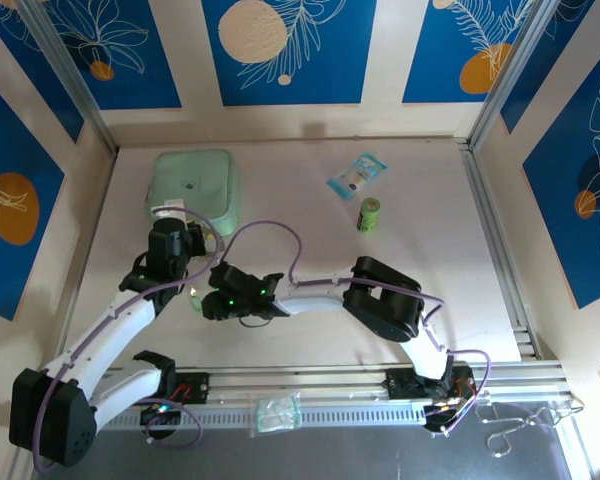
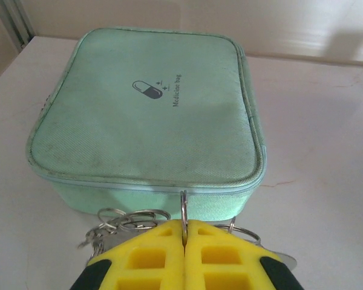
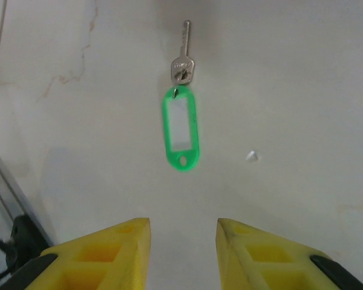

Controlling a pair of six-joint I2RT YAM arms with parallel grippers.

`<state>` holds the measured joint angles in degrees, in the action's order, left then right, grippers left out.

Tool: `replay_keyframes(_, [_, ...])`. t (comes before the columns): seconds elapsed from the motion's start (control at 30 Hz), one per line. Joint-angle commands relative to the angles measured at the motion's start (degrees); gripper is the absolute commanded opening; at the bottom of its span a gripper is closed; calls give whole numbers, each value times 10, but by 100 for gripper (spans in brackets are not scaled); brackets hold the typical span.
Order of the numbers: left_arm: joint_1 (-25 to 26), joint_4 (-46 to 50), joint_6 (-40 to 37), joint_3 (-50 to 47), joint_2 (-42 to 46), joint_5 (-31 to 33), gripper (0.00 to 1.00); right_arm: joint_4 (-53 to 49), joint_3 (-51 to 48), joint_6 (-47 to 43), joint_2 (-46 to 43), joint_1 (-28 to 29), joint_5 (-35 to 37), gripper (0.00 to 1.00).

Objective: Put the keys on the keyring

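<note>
My left gripper [image 2: 184,232] is shut on the keyring [image 2: 183,207], whose thin silvery loop stands upright between the yellow fingers. Several small metal rings [image 2: 130,219] hang from it on both sides. In the top view this gripper [image 1: 195,240] sits just in front of the mint medicine bag. A silvery key [image 3: 183,63] with a green plastic tag [image 3: 181,130] lies flat on the table. My right gripper [image 3: 183,232] hangs open a short way to the right of the tag, with nothing between its fingers. From above, the right gripper [image 1: 210,300] points left at the green tag [image 1: 195,293].
The mint medicine bag [image 2: 148,115] lies close ahead of the left fingers, at the table's back left [image 1: 192,185]. A green cylinder [image 1: 369,215] and a blue-white packet [image 1: 357,175] sit at the back right. A clear plastic bag [image 1: 277,412] lies on the near rail.
</note>
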<state>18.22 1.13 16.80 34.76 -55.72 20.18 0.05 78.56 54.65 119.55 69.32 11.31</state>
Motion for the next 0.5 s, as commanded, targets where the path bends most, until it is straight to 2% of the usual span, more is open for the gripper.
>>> replay_keyframes(0.0, [-7,-31,15,-6,4,6,0,23,42,56,26,1,37,35])
replay_keyframes(0.47, [-7,-39,12,-6,0,-10,0,6,132,53,109,-17,50,33])
